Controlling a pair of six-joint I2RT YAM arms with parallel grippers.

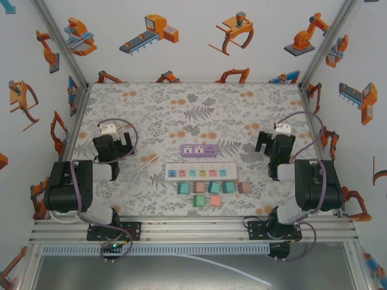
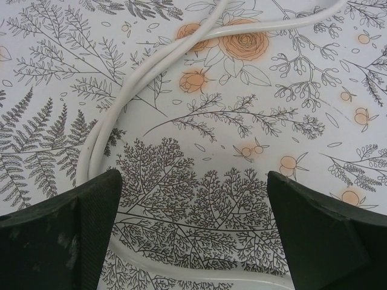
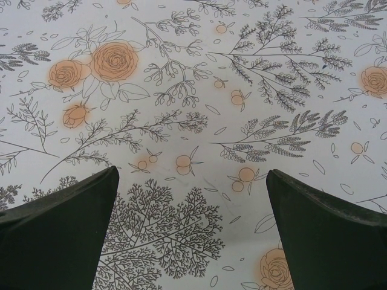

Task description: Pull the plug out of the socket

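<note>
In the top view, a white rectangular power strip (image 1: 201, 172) lies at the centre of the flower-printed table (image 1: 181, 109), with six small coloured squares (image 1: 198, 173) in a row on its top face. They look like socket faces. A purple rectangular power strip (image 1: 199, 150) lies just above it in the frame, and seven loose coloured blocks (image 1: 213, 187) sit just below it in two rows. A thin white cable (image 1: 142, 162) runs from the purple strip toward the left. The left tool (image 1: 115, 145) stands well to the left of both strips and the right tool (image 1: 272, 145) well to the right; each is spread wide and holds nothing.

In the left wrist view, the left tool (image 2: 193, 205) is released over bare cloth, with the cable (image 2: 139, 72) looping from the top centre down the left side.

In the right wrist view, the right tool (image 3: 192, 205) gapes over printed cloth.
</note>
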